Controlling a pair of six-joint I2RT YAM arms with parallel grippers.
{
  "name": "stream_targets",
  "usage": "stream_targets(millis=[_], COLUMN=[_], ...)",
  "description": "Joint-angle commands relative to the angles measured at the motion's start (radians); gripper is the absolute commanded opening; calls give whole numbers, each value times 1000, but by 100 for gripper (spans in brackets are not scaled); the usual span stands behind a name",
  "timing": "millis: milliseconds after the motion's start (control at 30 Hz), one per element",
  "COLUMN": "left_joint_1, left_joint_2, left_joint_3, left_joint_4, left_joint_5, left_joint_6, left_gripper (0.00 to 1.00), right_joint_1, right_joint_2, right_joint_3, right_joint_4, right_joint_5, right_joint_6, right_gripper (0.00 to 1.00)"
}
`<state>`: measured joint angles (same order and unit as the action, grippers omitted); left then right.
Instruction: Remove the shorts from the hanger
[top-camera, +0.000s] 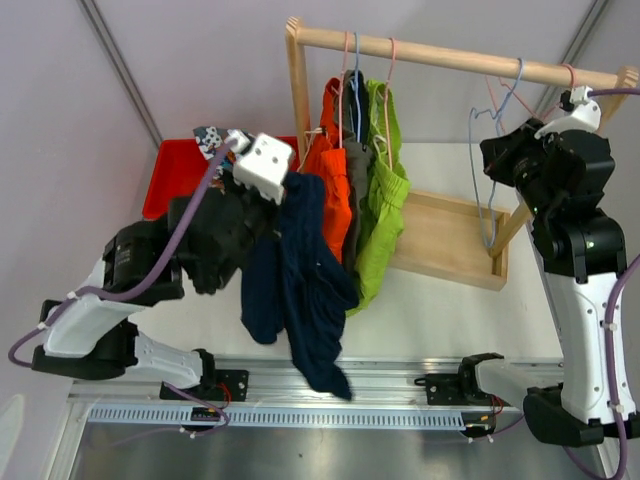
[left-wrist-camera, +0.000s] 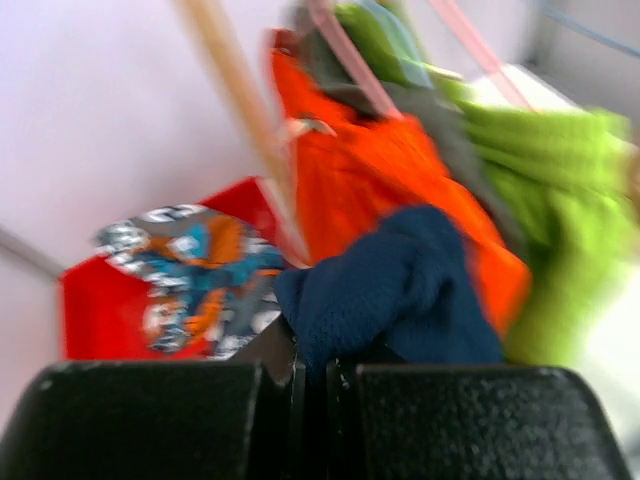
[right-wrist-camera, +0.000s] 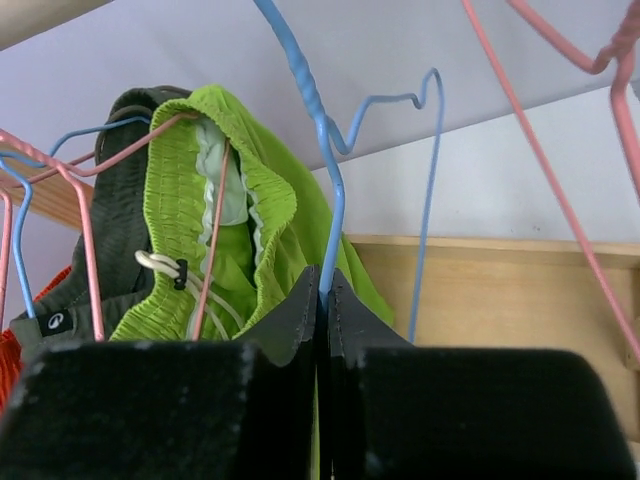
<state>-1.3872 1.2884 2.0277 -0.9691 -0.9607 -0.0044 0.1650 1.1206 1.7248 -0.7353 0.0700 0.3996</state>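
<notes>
Five pairs of shorts: one on the bin, one in the left gripper, three on the rack.
Red bin (top-camera: 165, 180): at the far left of the table, beside the rack's left post.
Print shorts (top-camera: 208, 138): crumpled on the bin; no clear long axis.
Left gripper (left-wrist-camera: 312, 370): jaws nearly together, pinching the navy shorts by an upper edge.
Navy shorts (top-camera: 305, 270): off the rack, hanging from the grip in front of the orange pair. The long axis is roughly vertical and the free end points down toward the near edge of the table.
Orange shorts (top-camera: 330, 170): on a wire hanger, waistband up, legs down.
Grey shorts (top-camera: 355, 190): pressed between the orange and lime pairs, same vertical axis.
Lime green shorts (top-camera: 385, 200): rightmost hung pair, waistband up, legs down.
Wooden rail (top-camera: 450, 55): carries all the hangers.
Blue hanger (right-wrist-camera: 330, 180): hooked over the right part of the rail, apart from the lime pair.
Right gripper (right-wrist-camera: 322, 295): jaws closed on the blue hanger's wire, just below its twisted neck.
</notes>
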Motion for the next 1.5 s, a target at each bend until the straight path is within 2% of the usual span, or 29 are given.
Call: stream_targets(millis=[0,33,67,100,133,233,333,467,533,667,733,833,967,1100,1133,1167,1233,1267,1333,1467], left_joint_1=[190,242,354,411,460,673,843,973,1028,1120,1184,1251,1265,1271,1277,1281,1300,1306,1307,1291], left_joint_2=[-15,0,14,31,51,130,219,348,416,477,537,598,652,592,589,600,630,652,637,423], left_joint_3=[94,132,152,211,230,284,368,524,549,494,497,491,379,-36,-70,-111,-103,-97,-141,-305], left_joint_4=[153,161,165,170,176,227,259,392,469,726,782,765,745,854,851,830,712,675,633,679], left_joint_5=[101,132,167,239,272,333,408,459,465,536,578,568,530,522,543,566,592,611,631,665], left_joint_6=[184,205,211,216,228,241,170,155,184,195,156,77,76,29,14,-55,-118,-165,-192,-220], left_gripper=[0,0,0,0,0,0,0,0,0,0,0,0,0,0,2,24,77,99,99,99], right_joint_1=[-5,-5,-5,-7,-5,-7,-9,-9,-7,-9,-7,-7,-7,-5,-5,-5,-5,-5,-4,2], right_joint_2=[-36,-48,-56,-64,-71,-105,-143,-192,-209,-264,-291,-301,-309,-303,-301,-298,-295,-289,-275,-190], right_joint_3=[-53,-71,-79,-91,-102,-160,-232,-321,-370,-467,-511,-510,-473,-390,-354,-335,-297,-257,-220,-92], right_joint_4=[-55,-61,-65,-67,-64,-55,-39,-24,-24,8,30,20,36,63,66,71,74,82,97,139], right_joint_5=[-19,-19,-15,-7,-6,-12,-27,-58,-58,-145,-168,-180,-190,-214,-219,-222,-251,-265,-332,-429], right_joint_6=[7,4,5,11,10,11,18,19,22,34,39,30,16,5,4,7,12,13,24,51], right_gripper=[19,43,84,94,99,99,99,99,99,99,99,99,99,99,99,99,99,99,99,99])
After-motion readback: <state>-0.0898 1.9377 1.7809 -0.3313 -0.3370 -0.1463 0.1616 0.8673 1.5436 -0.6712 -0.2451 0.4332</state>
